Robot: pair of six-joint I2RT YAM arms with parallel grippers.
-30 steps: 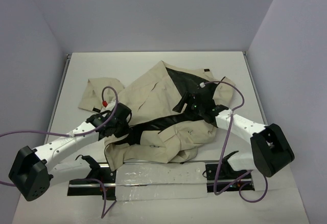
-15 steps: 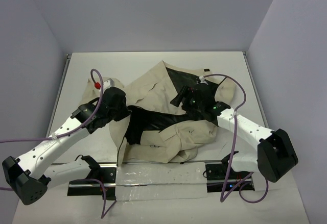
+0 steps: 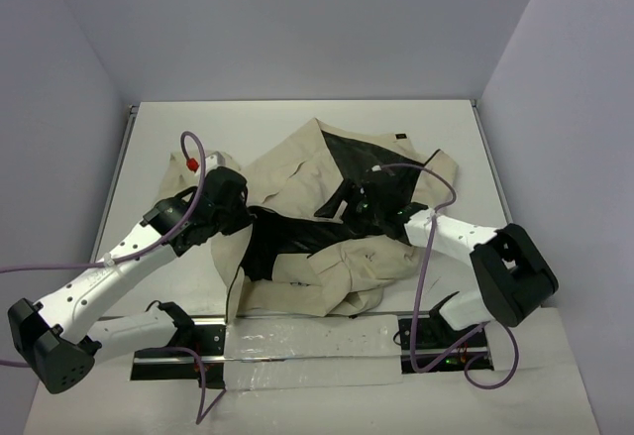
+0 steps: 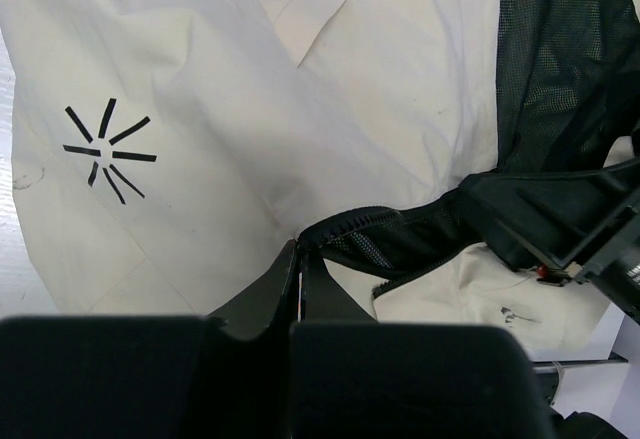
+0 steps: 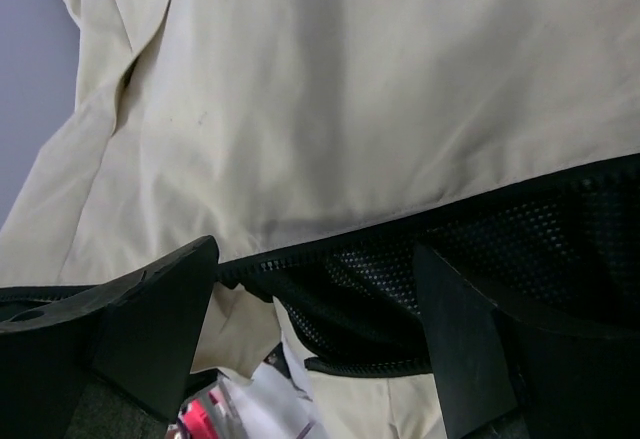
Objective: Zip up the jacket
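A: Overhead, the jacket [image 3: 292, 294] is lying open and rumpled in the middle of the tabletop [image 3: 198, 128].

B: Left fingers [image 4: 262, 304] are pinching its front edge shut; hold that taut.

A: Right fingers [image 5: 160, 309] are gaping around the black lining [image 5: 500, 239], gripping nothing. Find the slider first.
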